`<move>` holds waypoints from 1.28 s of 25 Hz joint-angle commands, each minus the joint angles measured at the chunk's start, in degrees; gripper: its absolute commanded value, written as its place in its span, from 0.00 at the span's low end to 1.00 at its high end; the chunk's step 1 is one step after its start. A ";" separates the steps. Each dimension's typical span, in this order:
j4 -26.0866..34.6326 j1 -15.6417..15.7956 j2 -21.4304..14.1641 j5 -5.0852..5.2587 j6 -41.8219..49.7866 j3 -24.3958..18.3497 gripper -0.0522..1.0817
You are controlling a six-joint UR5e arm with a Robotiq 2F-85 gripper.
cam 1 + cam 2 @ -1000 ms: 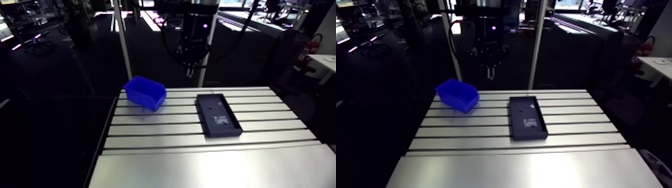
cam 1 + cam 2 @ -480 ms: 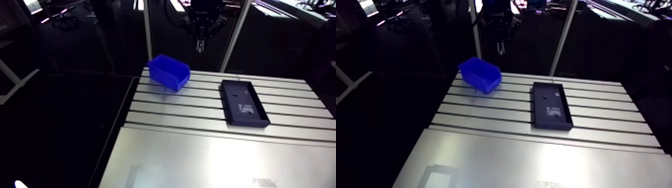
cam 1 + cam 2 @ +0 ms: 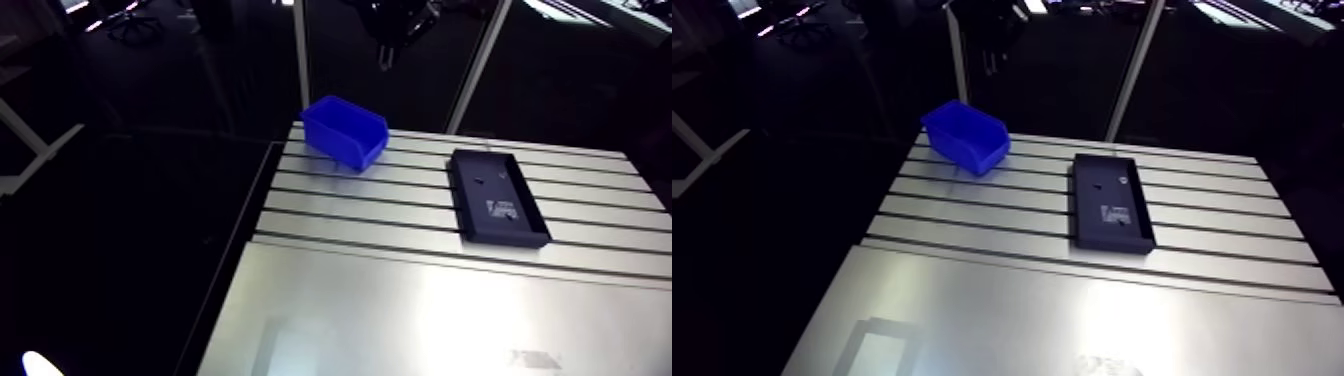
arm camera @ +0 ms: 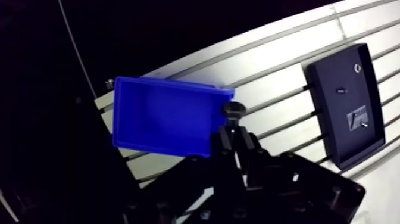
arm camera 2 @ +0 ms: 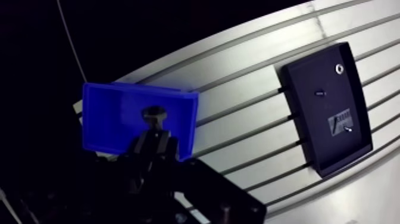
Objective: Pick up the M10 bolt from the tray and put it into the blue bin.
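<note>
In the wrist view my gripper (image 4: 235, 128) is shut on the M10 bolt (image 4: 233, 109). The bolt's dark round head sticks out past the fingertips. It hangs well above the blue bin (image 4: 163, 116), over the bin's side nearest the tray. The bin's inside shows nothing in it. The black tray (image 4: 348, 107) lies off to one side on the slotted table, holding a small ring-shaped part (image 4: 357, 68), a short dark piece and a white label. In the arm view the gripper (image 3: 385, 50) is small and dark, above and behind the blue bin (image 3: 345, 132).
The bin stands at the far left corner of the slotted table (image 3: 400, 215), close to its edges. The tray (image 3: 495, 195) lies to its right. A smooth metal plate (image 3: 430, 320) covers the near part of the table. A slanted pole (image 3: 480, 65) rises behind.
The arm view has shifted with the arm. Against the bin, the gripper has moved from between bin and tray to nearly above the bin.
</note>
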 commanded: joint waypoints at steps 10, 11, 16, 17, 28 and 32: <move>-2.47 0.53 5.14 2.55 2.88 -3.06 1.00; -2.56 0.61 5.58 2.55 3.06 -3.32 1.00; -3.00 1.49 6.46 4.83 3.32 -3.50 1.00; -3.00 1.58 6.46 5.54 3.32 -3.41 1.00; -3.52 2.55 7.52 7.56 3.41 -2.80 1.00; -3.44 2.90 8.31 7.56 3.58 -2.80 1.00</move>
